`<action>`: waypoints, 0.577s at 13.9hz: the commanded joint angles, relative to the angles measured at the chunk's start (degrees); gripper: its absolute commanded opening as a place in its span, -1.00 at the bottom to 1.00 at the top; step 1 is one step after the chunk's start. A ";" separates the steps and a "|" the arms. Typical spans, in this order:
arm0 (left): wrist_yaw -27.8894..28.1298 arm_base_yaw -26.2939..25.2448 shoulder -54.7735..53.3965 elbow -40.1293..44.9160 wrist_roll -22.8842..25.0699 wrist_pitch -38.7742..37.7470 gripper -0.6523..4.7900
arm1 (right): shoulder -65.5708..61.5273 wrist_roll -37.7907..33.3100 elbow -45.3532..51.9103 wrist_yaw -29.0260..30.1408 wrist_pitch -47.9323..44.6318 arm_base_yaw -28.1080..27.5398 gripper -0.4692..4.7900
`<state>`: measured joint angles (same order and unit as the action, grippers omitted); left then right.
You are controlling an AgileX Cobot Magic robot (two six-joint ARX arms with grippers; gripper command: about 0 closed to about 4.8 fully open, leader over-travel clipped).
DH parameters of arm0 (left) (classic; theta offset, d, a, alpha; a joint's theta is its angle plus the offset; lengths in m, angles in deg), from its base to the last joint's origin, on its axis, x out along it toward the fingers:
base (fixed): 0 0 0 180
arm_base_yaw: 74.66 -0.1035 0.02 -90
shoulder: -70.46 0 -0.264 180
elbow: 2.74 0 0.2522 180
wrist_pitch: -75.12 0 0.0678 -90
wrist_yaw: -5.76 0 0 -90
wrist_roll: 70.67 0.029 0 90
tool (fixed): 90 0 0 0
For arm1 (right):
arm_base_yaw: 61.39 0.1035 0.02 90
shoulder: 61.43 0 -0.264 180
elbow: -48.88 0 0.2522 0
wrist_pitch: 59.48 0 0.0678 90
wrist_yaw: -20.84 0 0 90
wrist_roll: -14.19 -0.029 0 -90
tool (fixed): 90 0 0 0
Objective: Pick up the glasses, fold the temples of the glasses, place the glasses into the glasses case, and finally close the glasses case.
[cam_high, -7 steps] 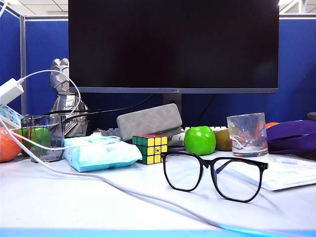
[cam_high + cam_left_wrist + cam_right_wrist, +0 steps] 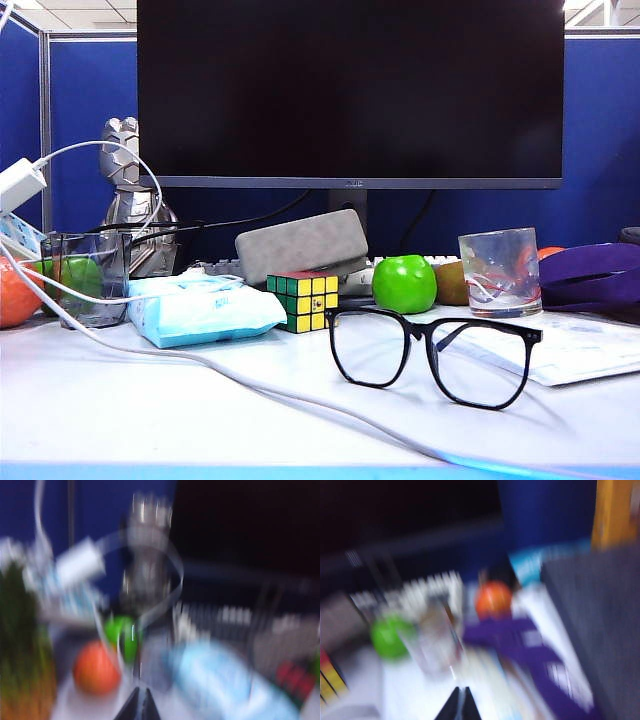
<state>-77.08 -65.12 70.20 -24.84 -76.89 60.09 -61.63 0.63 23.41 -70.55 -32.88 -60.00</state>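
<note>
The glasses [image 2: 419, 332] stand upright on the white table at the front, right of centre, lenses toward the camera. Their temples [image 2: 450, 338] are unfolded and reach back behind the lenses. The glasses case [image 2: 300, 243], grey and open, leans tilted behind a Rubik's cube [image 2: 305, 300] under the monitor. No arm shows in the exterior view. Both wrist views are badly blurred. My left gripper [image 2: 140, 694] is shut and empty, facing a blue tissue pack [image 2: 220, 680] and an orange fruit [image 2: 95, 667]. My right gripper [image 2: 460, 694] is shut and empty, facing the drinking glass [image 2: 435, 640]. Neither wrist view shows the glasses.
A green apple [image 2: 405, 283], a clear drinking glass [image 2: 500, 272] and a purple strap [image 2: 595, 275] stand at the back right, with papers [image 2: 570, 350] beneath. A tissue pack [image 2: 200, 310], a dark tumbler [image 2: 88, 278] and a white cable [image 2: 250, 385] lie left. A big monitor [image 2: 350, 90] fills the back.
</note>
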 commanded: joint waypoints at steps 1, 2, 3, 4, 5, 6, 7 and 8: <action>3.28 0.04 -6.45 -8.52 -0.26 2.93 -0.78 | -2.78 -0.37 -8.59 1.29 -0.20 0.09 -0.84; 3.39 0.04 -8.44 -9.97 -0.24 3.74 -0.78 | -3.96 -0.37 -10.14 1.81 -0.17 0.09 -0.84; 3.39 0.04 -12.48 -12.55 -0.22 5.38 -0.78 | -6.49 -0.42 -13.07 3.28 -0.15 0.09 -0.84; 3.32 0.04 -17.33 -16.00 -0.24 5.75 -0.78 | -10.12 -0.63 -16.52 7.34 -0.09 0.09 -0.84; 3.10 0.04 -23.61 -20.65 -0.22 6.21 -0.78 | -14.91 -0.76 -20.57 11.52 -0.81 0.09 -0.84; 2.80 0.04 -27.21 -23.23 -0.22 7.45 -0.78 | -18.58 -0.85 -23.41 13.38 -1.33 0.09 -0.84; 1.51 0.04 -31.76 -26.88 -0.24 7.80 -0.78 | -22.12 -0.83 -26.25 13.55 -1.33 0.09 -0.84; -1.38 0.04 -41.09 -34.95 0.20 5.81 -0.78 | -29.79 -0.79 -32.00 16.02 -1.51 0.09 -0.84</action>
<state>-76.75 -65.12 31.02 -57.69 -76.94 66.60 -89.72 0.04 -7.10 -56.69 -33.36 -60.00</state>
